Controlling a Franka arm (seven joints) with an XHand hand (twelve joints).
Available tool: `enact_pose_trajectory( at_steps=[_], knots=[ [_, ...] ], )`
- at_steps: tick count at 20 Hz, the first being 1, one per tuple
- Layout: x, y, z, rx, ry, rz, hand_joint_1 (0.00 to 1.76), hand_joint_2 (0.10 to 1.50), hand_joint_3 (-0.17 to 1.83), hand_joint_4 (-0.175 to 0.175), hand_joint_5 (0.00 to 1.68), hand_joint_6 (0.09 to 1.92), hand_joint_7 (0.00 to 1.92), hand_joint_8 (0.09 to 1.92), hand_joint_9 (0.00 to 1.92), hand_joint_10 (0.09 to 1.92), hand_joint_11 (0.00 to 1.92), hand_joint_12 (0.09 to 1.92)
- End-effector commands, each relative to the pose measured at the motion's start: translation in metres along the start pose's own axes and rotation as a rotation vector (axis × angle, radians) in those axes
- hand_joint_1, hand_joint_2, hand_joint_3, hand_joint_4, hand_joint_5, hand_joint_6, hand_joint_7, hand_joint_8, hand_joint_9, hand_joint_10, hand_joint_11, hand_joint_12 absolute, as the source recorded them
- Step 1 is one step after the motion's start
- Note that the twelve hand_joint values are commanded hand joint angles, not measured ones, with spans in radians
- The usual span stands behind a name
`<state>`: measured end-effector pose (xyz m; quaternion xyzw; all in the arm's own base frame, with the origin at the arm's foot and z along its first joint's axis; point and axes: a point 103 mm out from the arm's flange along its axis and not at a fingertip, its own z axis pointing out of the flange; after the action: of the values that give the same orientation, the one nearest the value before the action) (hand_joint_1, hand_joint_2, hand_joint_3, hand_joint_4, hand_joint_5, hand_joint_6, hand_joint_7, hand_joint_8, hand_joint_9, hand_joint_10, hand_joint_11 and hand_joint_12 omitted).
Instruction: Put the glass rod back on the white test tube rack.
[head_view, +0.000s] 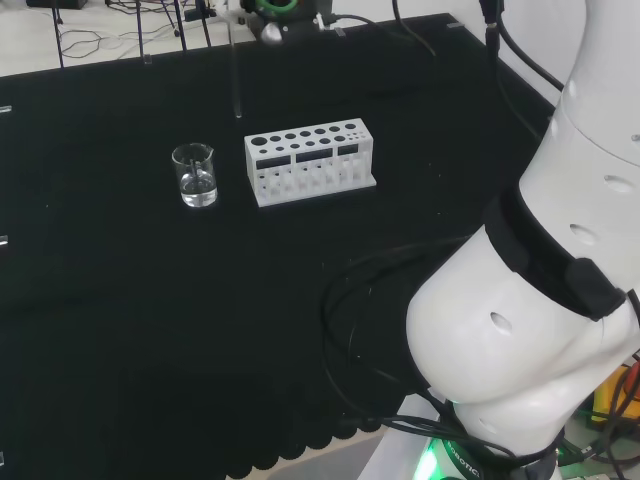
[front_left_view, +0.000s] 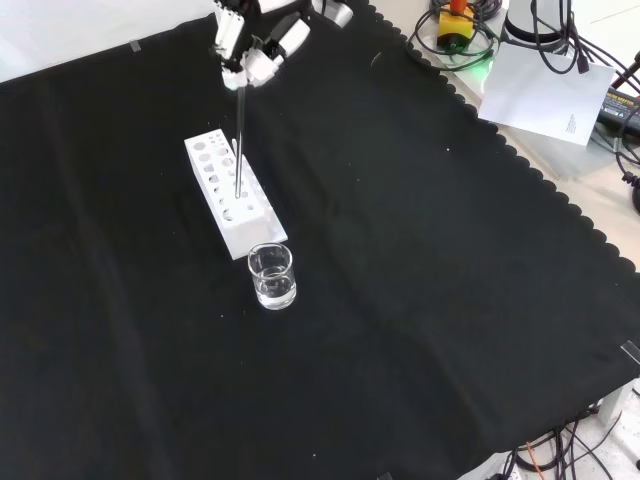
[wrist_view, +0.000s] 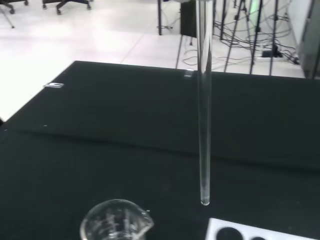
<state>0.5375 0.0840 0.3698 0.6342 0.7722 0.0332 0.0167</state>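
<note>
Glass rod (front_left_view: 240, 140) hangs upright from the hand (front_left_view: 250, 55), whose fingers are curled round its top end at the far side of the table (front_left_view: 420, 300) in the front view. Its lower tip is free in the air above the white test tube rack (front_left_view: 232, 195); in the wrist view the tip (wrist_view: 204, 200) sits above the cloth, near a corner of the rack (wrist_view: 260, 232) and near the beaker (wrist_view: 117, 222), touching neither. In the head view the rod (head_view: 236, 70) shows as a thin clear line behind the rack (head_view: 308, 160), with the beaker (head_view: 195, 175) to the rack's left.

As a judgement, the rod is light, stiff and brittle: it will not bend to forgive a missed hole, and a sideways knock against the rack's edge could chip or snap it. Smooth glass is also likely to slip in the fingers if jolted. Holding it at the very top keeps the fingers clear of the rack, but lets the long lower end swing, so small tilts of the hand move the tip a lot. It probably needs to stay vertical, come straight down into a hole, and be let go only once the rack bears it. The beaker (front_left_view: 271, 275) stands just in front of the rack's near end and holds some clear liquid.
</note>
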Motion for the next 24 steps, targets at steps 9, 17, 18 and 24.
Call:
enact_pose_trajectory(
  at_steps=[9, 17, 18, 24],
  knots=[
    [-0.025, -0.016, 0.019, 0.032, -0.036, 0.044, 1.31, 1.11, -0.17, -0.175, 1.13, 0.55, 1.23, 0.91, 1.63, 0.95, 1.69, 0.81],
    [-0.018, -0.029, 0.021, 0.035, -0.018, 0.02, 1.31, 1.11, -0.17, -0.175, 1.13, 0.55, 1.23, 0.91, 1.63, 0.95, 1.69, 0.81],
    [-0.016, -0.031, 0.021, 0.035, -0.017, 0.018, 1.31, 1.11, -0.17, -0.175, 1.13, 0.55, 1.23, 0.91, 1.63, 0.95, 1.69, 0.81],
    [-0.003, -0.029, 0.034, 0.082, -0.049, 0.013, 1.31, 1.11, -0.17, -0.175, 1.13, 0.55, 1.23, 0.91, 1.63, 0.95, 1.69, 0.81]
  ],
)
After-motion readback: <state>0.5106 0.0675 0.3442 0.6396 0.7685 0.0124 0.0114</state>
